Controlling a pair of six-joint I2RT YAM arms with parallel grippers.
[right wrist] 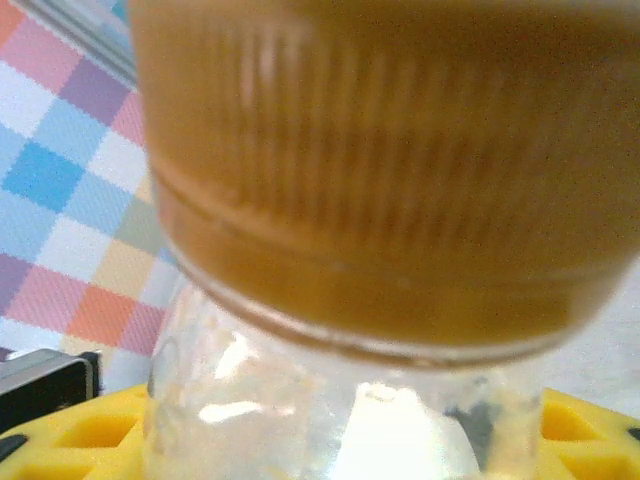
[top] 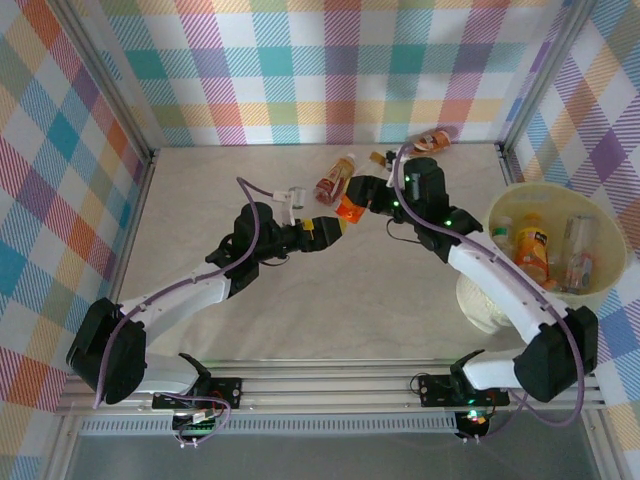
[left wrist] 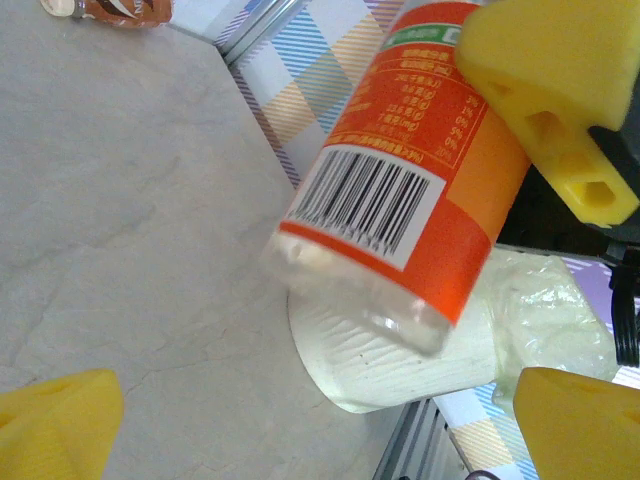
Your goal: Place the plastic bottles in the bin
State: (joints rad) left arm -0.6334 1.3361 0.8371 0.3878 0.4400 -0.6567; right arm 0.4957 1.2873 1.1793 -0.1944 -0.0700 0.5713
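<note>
My right gripper (top: 358, 198) is shut on a clear plastic bottle with an orange label (top: 349, 211), held above the table's middle. In the right wrist view its orange cap (right wrist: 370, 170) is very close, and the clear neck sits between my yellow fingers (right wrist: 90, 435). My left gripper (top: 330, 226) stands open just left of that bottle. In the left wrist view the bottle's barcoded label (left wrist: 400, 180) hangs apart from the left gripper (left wrist: 320, 405). The pale cream bin (top: 600, 225) stands at the right and holds several bottles (top: 532, 246).
A red-labelled bottle (top: 335, 178) lies behind the grippers. A brown one (top: 431, 140) lies by the back wall. Checkered walls close the table on three sides. The bin's base (left wrist: 400, 350) shows beyond the held bottle.
</note>
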